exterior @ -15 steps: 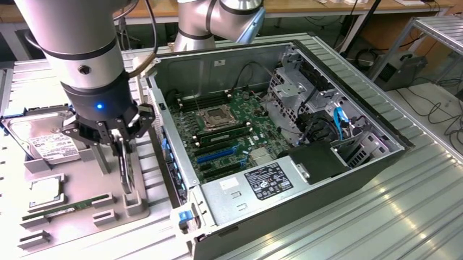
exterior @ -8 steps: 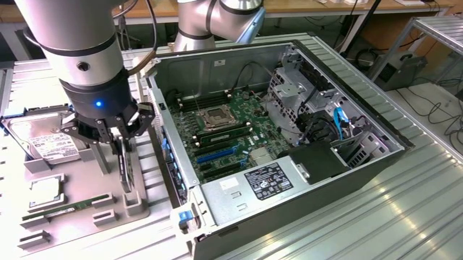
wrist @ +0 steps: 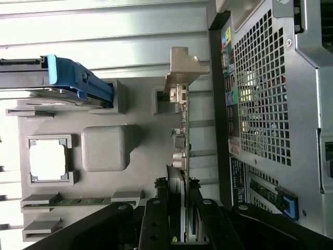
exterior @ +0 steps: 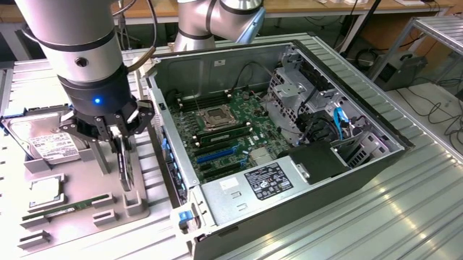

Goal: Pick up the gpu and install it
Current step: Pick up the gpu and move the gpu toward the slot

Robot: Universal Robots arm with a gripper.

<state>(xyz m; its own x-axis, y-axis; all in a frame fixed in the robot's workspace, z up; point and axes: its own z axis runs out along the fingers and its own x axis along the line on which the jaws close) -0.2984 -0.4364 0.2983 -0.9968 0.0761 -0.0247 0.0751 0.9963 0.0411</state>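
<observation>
1. The gpu (exterior: 126,168), a slim flat black card with a silver metal end bracket, is held on edge in the air above the grey plastic parts holder (exterior: 137,208).
2. My hand (exterior: 121,143) is clenched on its upper edge, one finger against each face.
3. The open black computer case (exterior: 289,216) lies just beside, on the ribbed metal tabletop (exterior: 383,216).

Case wall (exterior: 162,124) close beside hand (exterior: 120,154) gripping gpu (exterior: 126,172); case top open.

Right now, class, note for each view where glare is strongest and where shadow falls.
Exterior view: glare streaks the ribbed table at the view's lower right, the computer case interior is dimmer. Wrist view: the CPU washes out white, the gripper is silhouetted.
</observation>
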